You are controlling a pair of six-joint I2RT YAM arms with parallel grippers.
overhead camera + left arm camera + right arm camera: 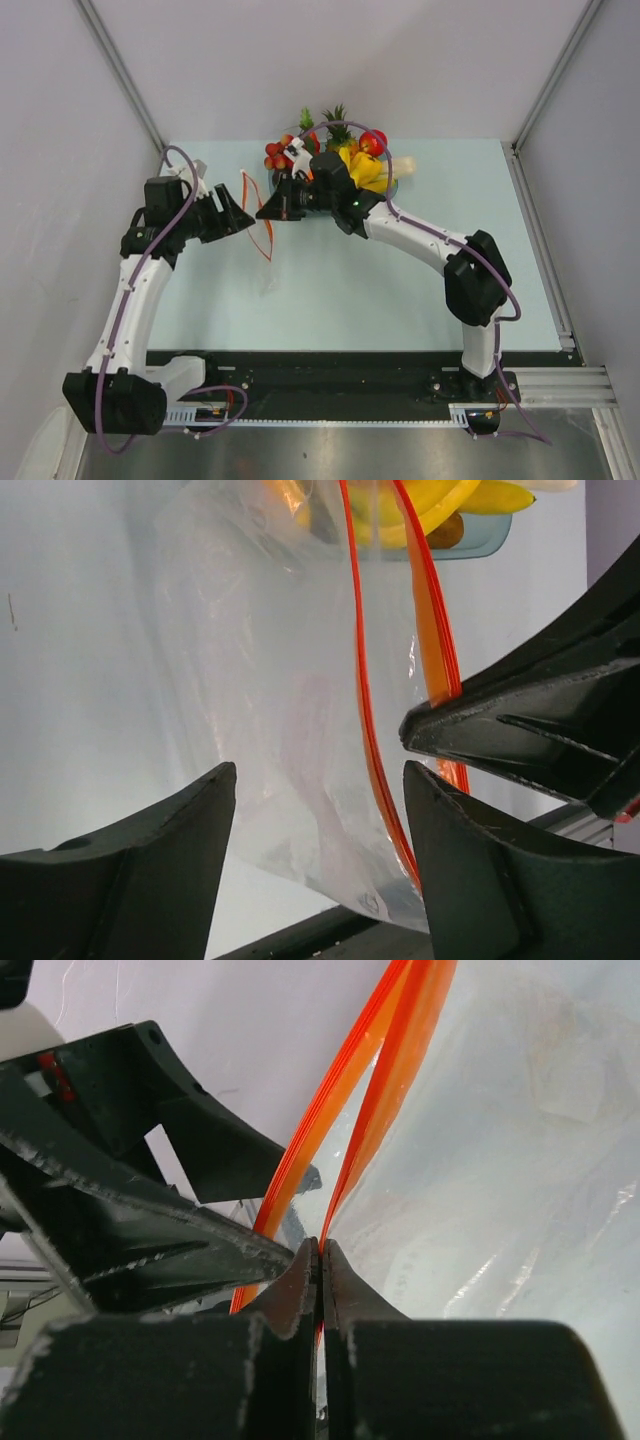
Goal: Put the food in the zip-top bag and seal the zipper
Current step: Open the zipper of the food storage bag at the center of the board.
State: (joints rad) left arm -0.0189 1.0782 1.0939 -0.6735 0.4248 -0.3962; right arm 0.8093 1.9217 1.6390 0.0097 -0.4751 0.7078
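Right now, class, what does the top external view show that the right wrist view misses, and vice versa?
Only top external: the banana bunch, red apple and pineapple beyond the grippers. Only right wrist: the right gripper shut on one zipper strip, the zip-top bag mouth parted. Both: the zipper and the left gripper.

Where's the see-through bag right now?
In the top view, the zip-top bag is left of centre, between the left gripper and right gripper, whose fingers pinch its zipper.
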